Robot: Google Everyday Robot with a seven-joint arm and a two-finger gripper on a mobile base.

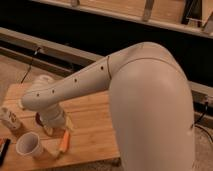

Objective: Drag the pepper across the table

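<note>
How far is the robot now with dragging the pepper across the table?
Looks done: the approach. The gripper is well above the table, just left of the pepper. In hand: lining up on the pepper, which lies flat near the front edge, right of the white cup; they don't touch yet. Left: probably the whole drag.

- A pale wooden ledge (120,10) runs along the top, with metal brackets (148,10) rising from it.
- Below it is a black band of wall (100,30), then a grey rail (60,47) slanting down to the right.
- The floor (10,75) at left is beige, and a dark cable (29,67) trails over it.
- The low wooden surface (95,125) sits in warm, dim light.
</note>
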